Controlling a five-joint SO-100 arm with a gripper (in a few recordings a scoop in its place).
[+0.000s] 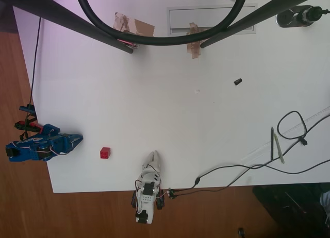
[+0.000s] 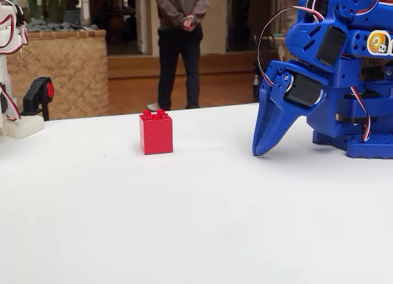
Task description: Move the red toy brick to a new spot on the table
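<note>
The red toy brick stands upright, studs up, on the white table near its lower left corner in the overhead view. My blue gripper is folded down beside the arm's base at the table's left edge. Its tip points down at the tabletop. The fingers lie together with nothing between them. In the overhead view the brick sits a short gap to the right of the tip and slightly below it. In the fixed view it is to the left of the tip.
A small black cylindrical piece lies right of centre. Cables, a pen and a ruler sit at the right. Taped patches and black frame legs are at the top. A person stands beyond the table.
</note>
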